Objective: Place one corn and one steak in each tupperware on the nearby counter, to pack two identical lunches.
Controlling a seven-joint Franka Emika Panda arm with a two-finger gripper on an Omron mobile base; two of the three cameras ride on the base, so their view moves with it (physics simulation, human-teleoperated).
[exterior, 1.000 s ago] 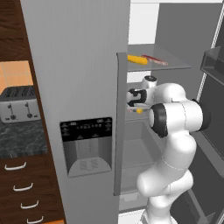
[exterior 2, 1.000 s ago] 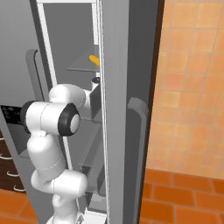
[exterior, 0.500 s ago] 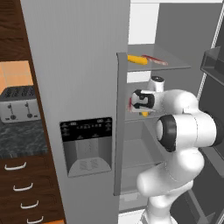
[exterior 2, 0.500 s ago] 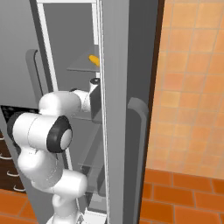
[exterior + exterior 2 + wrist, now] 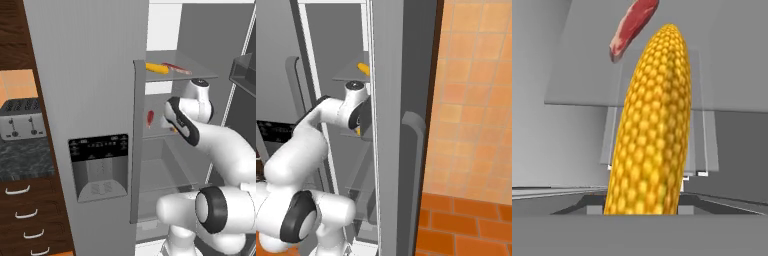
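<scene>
Reaching into the open fridge [image 5: 165,165], the arm holds a corn cob between its jaws. Close before the hand camera this corn cob [image 5: 649,130] runs lengthwise from 6 o'clock up toward 12, its lower end cut off; a steak [image 5: 632,25] slants beyond it at 11 o'clock. On the upper shelf [image 5: 200,75] a second corn cob [image 5: 156,68] lies crosswise beside another steak [image 5: 176,68]. A red strip [image 5: 149,118] shows on the shelf below.
</scene>
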